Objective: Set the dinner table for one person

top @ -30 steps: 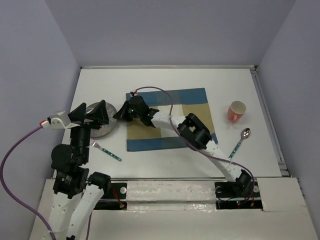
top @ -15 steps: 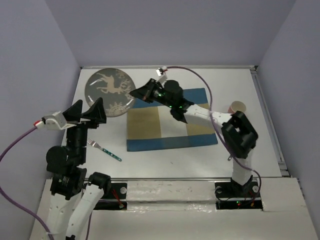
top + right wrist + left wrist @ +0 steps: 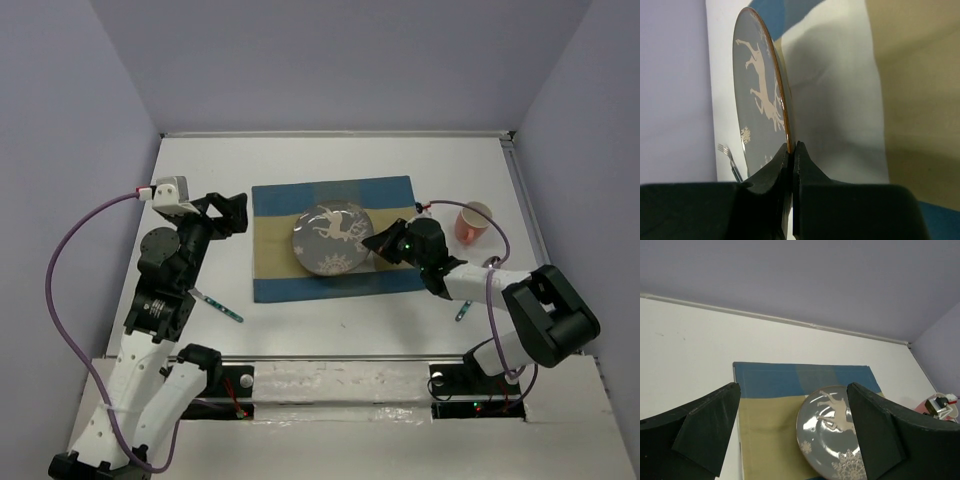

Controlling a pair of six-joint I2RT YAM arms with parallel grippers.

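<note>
- The dinner table (image 3: pixel 330 160) is spread ahead of both arm bases. A checked placemat (image 3: pixel 275 270) is laid at its centre.
- A grey deer-patterned plate (image 3: pixel 332 240) is seen over the middle of the placemat.
- The plate's rim is pinched at its 3 o'clock edge by the right gripper (image 3: pixel 378 243). In the wrist view the jaws are closed tight on that rim (image 3: pixel 791 150).
- The left gripper (image 3: pixel 792 390) is spread wide and nothing is held in it. It is poised at 9 o'clock of the placemat.
- The step in hand is judged to be placing the plate. Next, the rim should be released and the arm drawn back toward 3 o'clock.
- A pink cup (image 3: pixel 474 222) is stood at 3 o'clock of the placemat, and a fork (image 3: pixel 215 303) is laid at 8 o'clock.
- A spoon (image 3: pixel 462 311) is mostly hidden under the right arm at 4 o'clock.
- Whether the plate is fully seated on the cloth cannot be told.
</note>
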